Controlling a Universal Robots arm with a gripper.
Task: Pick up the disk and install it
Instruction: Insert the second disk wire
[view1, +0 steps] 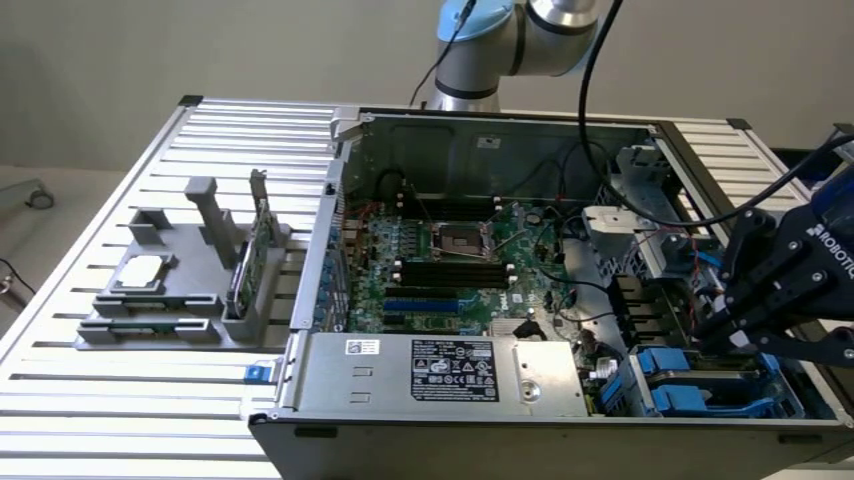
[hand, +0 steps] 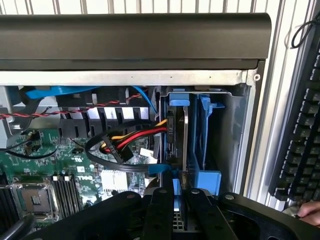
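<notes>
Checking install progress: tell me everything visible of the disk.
The disk stands on edge in the blue plastic drive bay at the corner of the open computer case. It shows edge-on as a thin silver-grey metal strip with a blue rail. Its label is hidden. The hand appears shut on its near blue end. Red, yellow and black cables reach its side, but whether they are plugged in is unclear.
</notes>
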